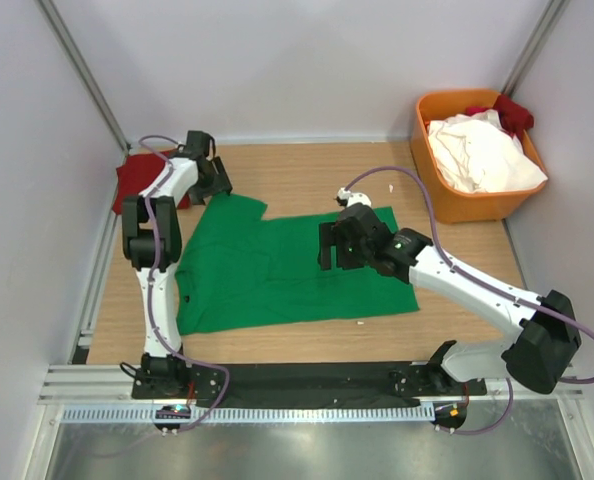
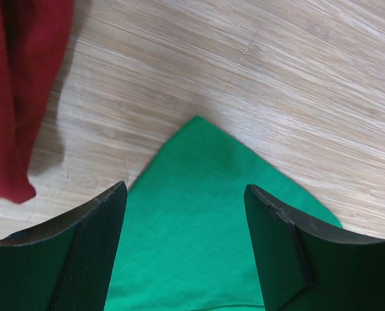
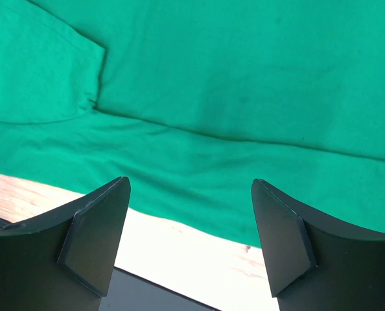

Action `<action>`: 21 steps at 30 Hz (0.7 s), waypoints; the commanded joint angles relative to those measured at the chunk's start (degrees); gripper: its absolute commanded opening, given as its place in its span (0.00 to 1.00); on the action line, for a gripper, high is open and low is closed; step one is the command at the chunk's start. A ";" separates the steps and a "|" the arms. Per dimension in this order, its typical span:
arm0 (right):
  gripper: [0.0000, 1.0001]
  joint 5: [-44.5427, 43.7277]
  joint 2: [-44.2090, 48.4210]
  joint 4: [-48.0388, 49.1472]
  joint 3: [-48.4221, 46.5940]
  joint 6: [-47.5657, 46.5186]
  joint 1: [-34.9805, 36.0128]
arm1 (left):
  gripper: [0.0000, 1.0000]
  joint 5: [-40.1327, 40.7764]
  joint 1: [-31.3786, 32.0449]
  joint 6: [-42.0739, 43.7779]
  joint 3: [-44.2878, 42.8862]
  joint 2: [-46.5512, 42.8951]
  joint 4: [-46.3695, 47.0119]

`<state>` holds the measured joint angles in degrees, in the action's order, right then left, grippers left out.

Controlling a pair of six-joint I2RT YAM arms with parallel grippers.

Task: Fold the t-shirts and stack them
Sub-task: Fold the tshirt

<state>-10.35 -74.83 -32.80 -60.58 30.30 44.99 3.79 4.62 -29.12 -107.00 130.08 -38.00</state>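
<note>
A bright green t-shirt (image 1: 277,265) lies spread flat on the wooden table. My left gripper (image 1: 220,186) is open over its far left sleeve corner (image 2: 199,194), holding nothing. A dark red t-shirt (image 1: 137,175) lies folded at the far left, behind the left arm; it also shows in the left wrist view (image 2: 14,91). My right gripper (image 1: 330,247) is open and empty, hovering above the middle of the green shirt (image 3: 244,84). White and red shirts (image 1: 482,150) lie in the bin.
An orange plastic bin (image 1: 457,205) stands at the far right. A black strip (image 1: 307,380) runs along the table's near edge. Grey walls close in left, right and back. Bare wood (image 1: 307,165) lies behind the green shirt.
</note>
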 commanded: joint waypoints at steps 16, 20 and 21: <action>0.82 -2.21 4.87 -0.43 4.85 1.42 -0.17 | 0.49 -6.95 -1.28 0.65 -8.76 8.78 -2.26; 0.82 -2.39 4.34 -0.69 5.03 -0.42 -1.83 | 0.28 -7.31 -1.28 0.65 -8.31 8.70 -2.08; 0.82 -2.22 4.16 -0.86 4.94 -0.77 -3.49 | 0.23 -7.74 -1.28 0.65 -8.22 8.44 -2.08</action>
<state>-11.00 -71.72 -33.74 -55.48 30.41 43.90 -1.04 3.55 -28.36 -115.81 137.01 -38.44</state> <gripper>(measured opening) 0.823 0.269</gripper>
